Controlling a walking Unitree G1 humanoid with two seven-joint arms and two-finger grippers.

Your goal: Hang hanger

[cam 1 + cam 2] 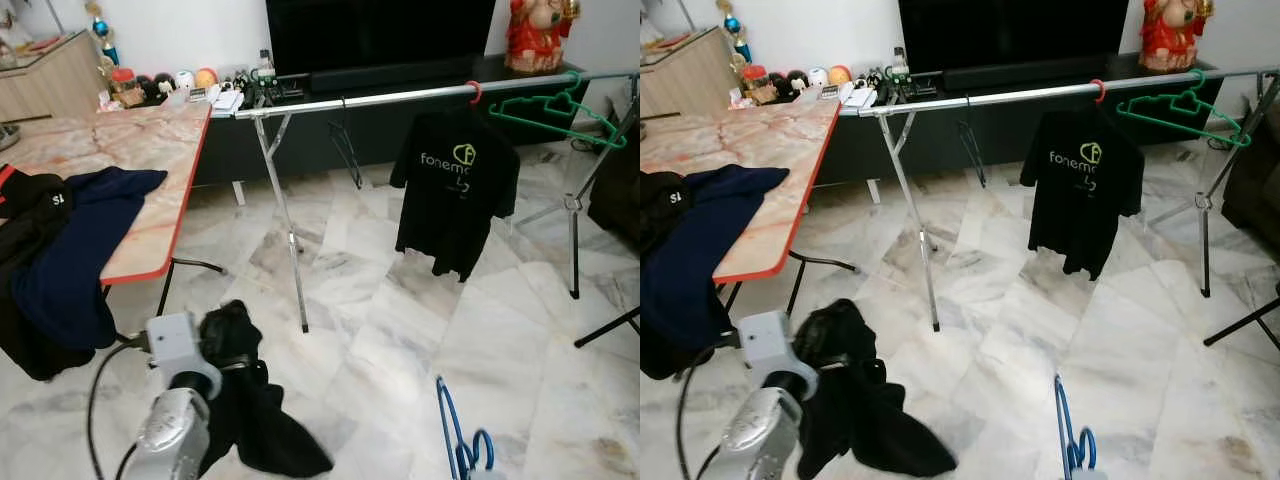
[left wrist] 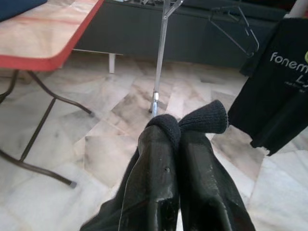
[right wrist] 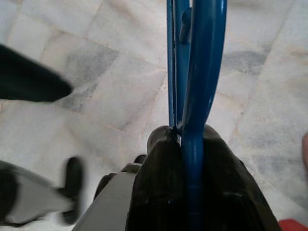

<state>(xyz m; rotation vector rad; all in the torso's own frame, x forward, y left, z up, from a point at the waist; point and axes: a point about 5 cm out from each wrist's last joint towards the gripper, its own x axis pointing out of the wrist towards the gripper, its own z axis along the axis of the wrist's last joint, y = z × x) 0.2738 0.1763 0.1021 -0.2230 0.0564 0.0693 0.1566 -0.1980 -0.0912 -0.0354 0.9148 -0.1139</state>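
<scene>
A blue hanger [image 1: 457, 432] is held low at the near right, clamped between the fingers of the right gripper [image 3: 185, 139]. At the near left, a black garment [image 1: 250, 400] is pinched in the closed left gripper [image 2: 179, 131]. Farther off, a rail [image 1: 400, 97] carries a black T-shirt [image 1: 455, 185] and a green hanger [image 1: 555, 108].

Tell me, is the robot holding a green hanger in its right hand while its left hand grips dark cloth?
Not quite: the hanger in the right hand is blue, as the right wrist view shows. The rest holds: the left hand grips dark cloth.
</scene>
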